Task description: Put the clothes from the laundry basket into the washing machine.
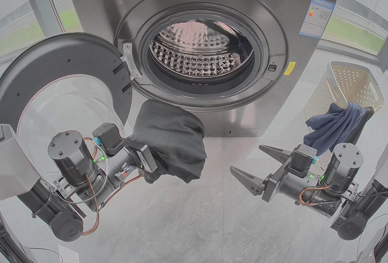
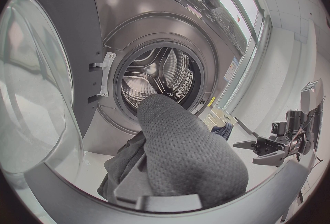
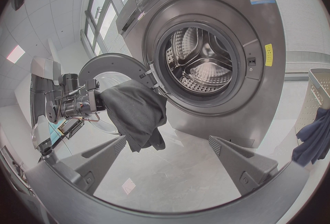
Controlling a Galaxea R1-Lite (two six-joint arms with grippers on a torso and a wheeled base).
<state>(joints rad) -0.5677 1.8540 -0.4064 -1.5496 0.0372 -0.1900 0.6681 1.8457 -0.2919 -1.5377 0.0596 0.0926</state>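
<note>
In the head view the left gripper (image 1: 150, 163) is pressed together on a dark garment (image 1: 169, 134), its fingers buried in the folds. The cloth hangs in a bunch just below and in front of the open mouth of the washing machine (image 1: 283, 33), whose door (image 1: 60, 57) is swung wide to the left and whose drum (image 1: 198, 49) looks bare. The right gripper (image 1: 247, 159) hovers low over the floor with its fingers spread and nothing between them. Behind it a blue garment (image 1: 333, 124) is slung over the rim of the laundry basket (image 1: 355, 82). The left wrist view has the dark cloth humped over the gripper, lined up with the drum opening close ahead. The right wrist view shows the spread fingers framing the floor, the dark garment dangling loosely from the other arm, and the blue one at the basket's edge. Both pieces look light, limp and not fragile. They will sag and trail, so a loose hem may catch on the door seal. The blue one seems best pinched at the thick fold on the rim.
</note>
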